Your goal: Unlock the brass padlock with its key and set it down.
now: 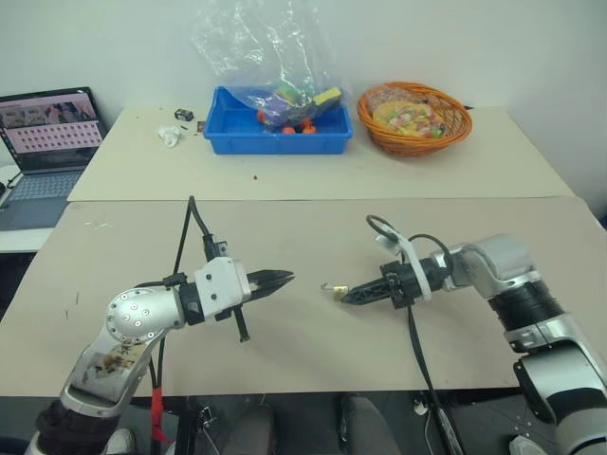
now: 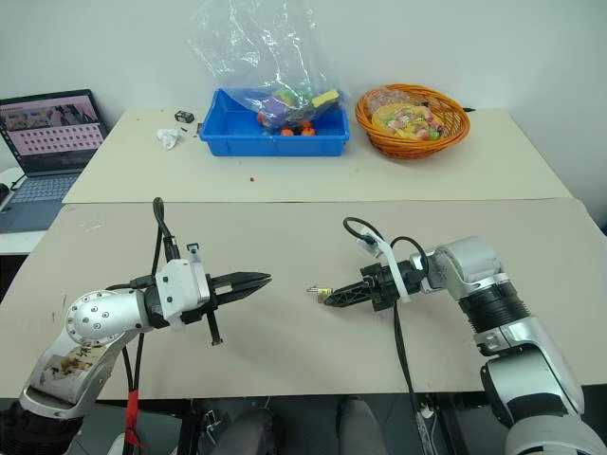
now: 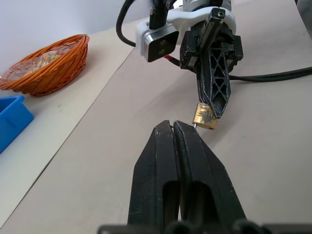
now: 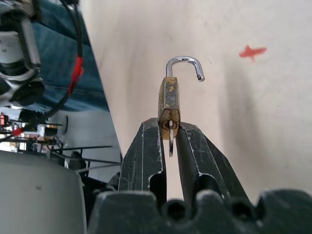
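Padlock (image 4: 168, 101), shackle sprung, sits clamped in right gripper (image 4: 169, 127) fingertips; left gripper (image 3: 173, 127) closed, empty.

Both arms (image 1: 142, 322) are silver-grey metal with black ribbed joint bands, each ending in a white wrist block and two black tapered fingers (image 3: 180, 185). Black cables (image 1: 194, 232) loop over the wrists. A red tie (image 1: 157, 417) hangs by the left elbow.

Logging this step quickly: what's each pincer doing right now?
Left pincer: closed, holding nothing.
Right pincer: closed on the brass padlock, shackle swung open, key in it.
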`<action>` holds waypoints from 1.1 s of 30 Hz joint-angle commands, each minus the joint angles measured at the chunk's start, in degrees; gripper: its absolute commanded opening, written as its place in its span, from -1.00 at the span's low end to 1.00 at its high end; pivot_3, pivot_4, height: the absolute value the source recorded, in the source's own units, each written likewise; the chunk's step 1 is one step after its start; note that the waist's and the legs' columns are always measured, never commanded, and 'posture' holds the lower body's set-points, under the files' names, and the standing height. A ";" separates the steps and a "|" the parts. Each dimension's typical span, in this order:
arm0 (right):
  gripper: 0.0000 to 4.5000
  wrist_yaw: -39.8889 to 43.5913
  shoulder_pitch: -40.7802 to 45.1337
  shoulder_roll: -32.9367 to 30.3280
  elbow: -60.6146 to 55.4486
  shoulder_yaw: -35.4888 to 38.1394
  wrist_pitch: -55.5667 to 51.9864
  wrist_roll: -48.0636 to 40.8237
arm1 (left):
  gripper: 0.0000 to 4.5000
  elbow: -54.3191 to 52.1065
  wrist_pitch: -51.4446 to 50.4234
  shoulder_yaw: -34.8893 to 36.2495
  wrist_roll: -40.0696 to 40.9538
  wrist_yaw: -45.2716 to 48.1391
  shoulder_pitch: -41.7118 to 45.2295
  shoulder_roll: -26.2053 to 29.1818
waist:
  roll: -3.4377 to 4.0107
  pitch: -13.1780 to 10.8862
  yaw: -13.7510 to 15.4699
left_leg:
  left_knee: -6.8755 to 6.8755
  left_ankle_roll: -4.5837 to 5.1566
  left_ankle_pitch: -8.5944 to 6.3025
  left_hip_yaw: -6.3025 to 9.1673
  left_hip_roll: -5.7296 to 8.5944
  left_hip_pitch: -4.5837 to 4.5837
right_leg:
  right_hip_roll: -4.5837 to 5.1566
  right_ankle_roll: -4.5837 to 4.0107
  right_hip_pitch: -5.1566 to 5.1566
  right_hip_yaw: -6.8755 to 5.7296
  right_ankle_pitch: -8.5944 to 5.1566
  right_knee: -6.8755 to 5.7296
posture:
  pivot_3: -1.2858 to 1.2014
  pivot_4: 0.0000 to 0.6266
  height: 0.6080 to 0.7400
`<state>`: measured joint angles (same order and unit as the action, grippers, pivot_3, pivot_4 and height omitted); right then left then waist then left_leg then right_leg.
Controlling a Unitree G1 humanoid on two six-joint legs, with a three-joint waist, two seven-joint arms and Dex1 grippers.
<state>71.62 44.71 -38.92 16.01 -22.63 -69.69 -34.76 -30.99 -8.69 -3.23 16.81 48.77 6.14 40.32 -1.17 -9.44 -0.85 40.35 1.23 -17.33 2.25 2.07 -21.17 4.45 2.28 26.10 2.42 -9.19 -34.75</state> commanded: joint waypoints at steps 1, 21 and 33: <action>-1.00 1.68 1.44 0.20 1.65 -1.83 2.66 2.87 | -0.94 -1.99 1.38 1.40 -0.43 0.24 -0.29 0.60 | 0.00 0.00 0.00 | 0.00 0.00 0.00 0.00 0.01 0.00 | 0.00 0.00 0.00 0.00 0.00 0.00 | 0.03 -0.52 0.92; -0.18 8.08 3.72 2.94 13.74 -4.47 7.62 12.25 | -1.00 -3.94 -0.26 1.32 -0.19 -0.69 -0.52 0.47 | -0.09 0.06 -0.02 | -0.01 0.00 0.00 0.05 -0.01 0.48 | -0.01 0.02 -0.56 -0.04 -0.01 0.08 | 0.03 -0.52 0.92; 0.10 3.88 5.65 2.01 19.46 3.02 16.13 15.54 | -1.00 -4.00 -1.59 0.67 -0.01 -1.07 0.16 -0.11 | -0.09 0.06 -0.17 | -0.11 0.01 -0.02 0.07 -0.05 0.97 | -0.03 0.04 -1.16 -0.09 -0.01 0.48 | 0.03 -0.52 0.92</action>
<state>78.31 49.15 -35.27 34.42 -21.84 -55.41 -21.38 -33.03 -10.29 -2.91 16.55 48.19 5.74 40.39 -1.26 -9.38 -1.02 40.23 1.24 -17.34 2.32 2.03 -20.21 4.43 2.32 24.95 2.33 -9.19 -34.27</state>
